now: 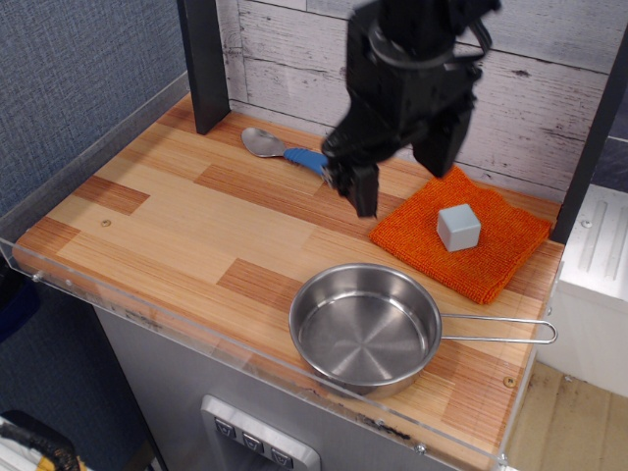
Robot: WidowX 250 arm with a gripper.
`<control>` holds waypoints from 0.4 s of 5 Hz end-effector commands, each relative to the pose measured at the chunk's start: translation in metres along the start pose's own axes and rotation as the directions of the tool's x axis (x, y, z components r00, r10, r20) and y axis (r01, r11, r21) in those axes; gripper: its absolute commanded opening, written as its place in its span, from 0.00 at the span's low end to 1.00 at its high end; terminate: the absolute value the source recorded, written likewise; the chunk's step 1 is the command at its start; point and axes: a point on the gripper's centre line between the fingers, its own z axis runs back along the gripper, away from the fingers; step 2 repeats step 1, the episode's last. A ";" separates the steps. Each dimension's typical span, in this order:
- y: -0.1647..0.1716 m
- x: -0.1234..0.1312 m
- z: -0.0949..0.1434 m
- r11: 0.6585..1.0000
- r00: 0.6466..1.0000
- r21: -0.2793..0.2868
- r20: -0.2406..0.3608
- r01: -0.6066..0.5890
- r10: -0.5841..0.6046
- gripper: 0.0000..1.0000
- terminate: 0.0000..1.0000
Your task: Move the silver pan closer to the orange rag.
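Observation.image: silver pan (365,329) sits below the raised pincer (360,188).

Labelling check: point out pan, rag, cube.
pan (363,336), only view, bowl floor.
rag (500,260), only view, bare right part.
cube (458,228), only view, front face.

The robot arm (407,78) is matte black throughout, built of blocky, angular housings stacked together. A thin black cable loops near its top right. Its end effector (361,186) narrows to dark slim fingers; motion blur possibly hides finer details like screws.
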 end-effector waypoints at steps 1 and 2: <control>0.003 0.000 0.017 0.999 1.000 -0.047 0.011 -0.011 0.012 1.00 1.00; 0.003 0.000 0.017 0.999 1.000 -0.047 0.011 -0.011 0.012 1.00 1.00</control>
